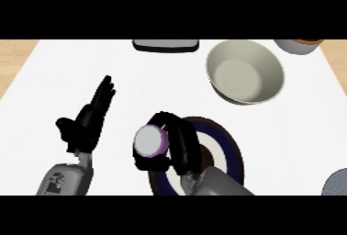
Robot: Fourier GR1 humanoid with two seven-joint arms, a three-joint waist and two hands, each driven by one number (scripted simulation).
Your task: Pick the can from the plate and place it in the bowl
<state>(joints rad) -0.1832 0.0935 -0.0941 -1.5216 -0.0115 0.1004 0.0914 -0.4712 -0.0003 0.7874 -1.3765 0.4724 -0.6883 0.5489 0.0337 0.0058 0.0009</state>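
The right hand (177, 146) is curling its black fingers around the can (150, 140), whose pale round top with a purple rim is facing upward at the left edge of the plate (234, 149). The plate, dark with a white ring, is lying near the lower edge of the white counter (156, 78), and the right forearm is covering much of its lower part. Whether the can is resting on the plate or being held just above it cannot be told. The bowl (245, 72), grey-beige and deep, is sitting up and to the right of the plate, well apart from the can, and a stretch of bare white counter is lying between plate and bowl. The left hand (86, 120) is showing at the left, fingers straight and pointing up the view, holding nothing, with bare counter all around it. At the far edge of the counter, a flat dark tray-like object (166, 45) is sitting just left of the bowl's upper rim, partly cut by the view. A round container with an orange rim (299, 45) is standing at the upper right corner, near the bowl. A grey round object (337, 182) is poking in at the lower right edge. Wooden flooring (15, 59) is showing past the counter's left and right edges.
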